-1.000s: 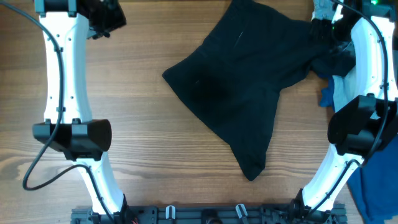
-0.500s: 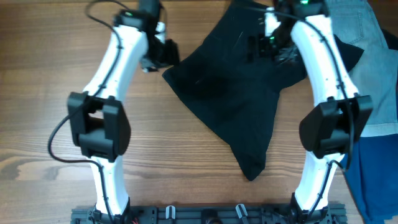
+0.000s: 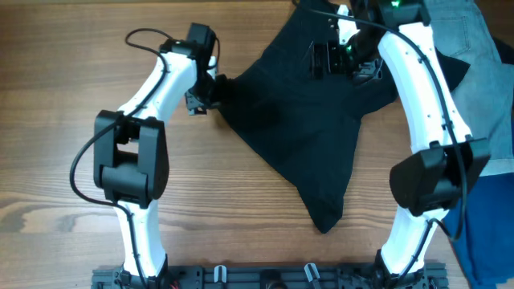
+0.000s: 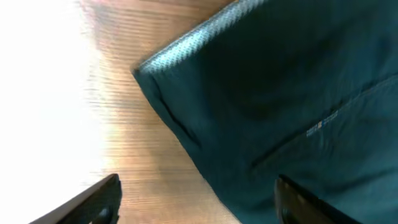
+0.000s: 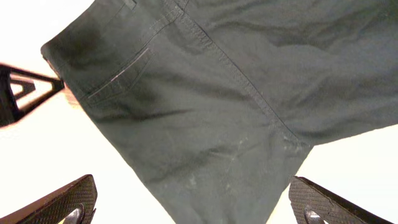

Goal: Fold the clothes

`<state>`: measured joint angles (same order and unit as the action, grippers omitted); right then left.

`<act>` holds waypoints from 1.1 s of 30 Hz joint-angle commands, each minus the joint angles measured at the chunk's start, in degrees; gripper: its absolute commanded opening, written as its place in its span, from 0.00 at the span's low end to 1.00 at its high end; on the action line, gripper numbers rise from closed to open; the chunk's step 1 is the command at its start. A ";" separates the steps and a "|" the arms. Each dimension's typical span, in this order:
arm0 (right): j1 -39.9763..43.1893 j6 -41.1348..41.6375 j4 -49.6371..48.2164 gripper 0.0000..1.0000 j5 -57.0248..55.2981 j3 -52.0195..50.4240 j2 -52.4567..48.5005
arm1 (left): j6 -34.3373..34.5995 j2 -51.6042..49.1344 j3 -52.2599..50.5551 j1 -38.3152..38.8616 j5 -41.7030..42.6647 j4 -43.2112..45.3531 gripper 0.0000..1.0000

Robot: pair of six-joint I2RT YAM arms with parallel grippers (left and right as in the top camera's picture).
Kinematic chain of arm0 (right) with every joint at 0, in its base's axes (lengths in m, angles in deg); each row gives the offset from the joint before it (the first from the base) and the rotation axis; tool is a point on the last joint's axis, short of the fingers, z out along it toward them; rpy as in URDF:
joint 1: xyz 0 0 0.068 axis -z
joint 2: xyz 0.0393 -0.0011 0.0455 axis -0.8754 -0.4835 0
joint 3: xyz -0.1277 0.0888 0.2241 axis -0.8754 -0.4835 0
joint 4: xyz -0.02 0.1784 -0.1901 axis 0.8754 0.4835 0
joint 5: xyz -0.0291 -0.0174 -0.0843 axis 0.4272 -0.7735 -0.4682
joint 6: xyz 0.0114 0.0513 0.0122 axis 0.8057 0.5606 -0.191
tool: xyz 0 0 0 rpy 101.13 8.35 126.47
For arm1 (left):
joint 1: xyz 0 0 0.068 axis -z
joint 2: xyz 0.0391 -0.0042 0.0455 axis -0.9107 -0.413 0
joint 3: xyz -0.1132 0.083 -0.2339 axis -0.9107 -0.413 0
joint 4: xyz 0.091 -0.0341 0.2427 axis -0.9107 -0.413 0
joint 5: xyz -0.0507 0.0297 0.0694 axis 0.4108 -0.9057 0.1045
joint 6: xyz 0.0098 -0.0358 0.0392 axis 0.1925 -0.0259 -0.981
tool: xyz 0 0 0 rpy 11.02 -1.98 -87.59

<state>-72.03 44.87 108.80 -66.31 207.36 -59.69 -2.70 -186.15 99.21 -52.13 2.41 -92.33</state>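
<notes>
Overhead shows the black garment (image 3: 305,120) at the table's (image 3: 48,104) top-centre, long axis 1 to 6 o'clock. My left gripper (image 3: 210,88) is nearest, garment corner at its 3 o'clock, jaws wide, holding nothing. The right gripper (image 3: 337,58) gapes empty over the 12 o'clock end.

Nothing legible from my end. Only candidate is a tiny pale mark (image 4: 323,125) on the black garment (image 4: 280,81), left wrist view, too blurred to read.
</notes>
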 commanded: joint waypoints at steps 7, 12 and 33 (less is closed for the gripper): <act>0.17 -1.88 3.13 1.00 1.11 1.07 2.10 | 2.32 -5.40 -0.04 1.16 3.74 6.71 0.81; 0.13 -1.86 2.84 1.00 1.11 1.07 4.11 | 3.41 -9.14 -0.04 1.79 4.44 6.86 0.62; -2.25 -1.68 3.26 1.00 3.06 1.01 9.38 | 7.96 -0.81 0.24 -4.87 -2.56 6.88 0.04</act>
<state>-72.92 44.24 112.62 -64.48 207.36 -51.38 3.92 -192.29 100.13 -52.31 5.01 -83.28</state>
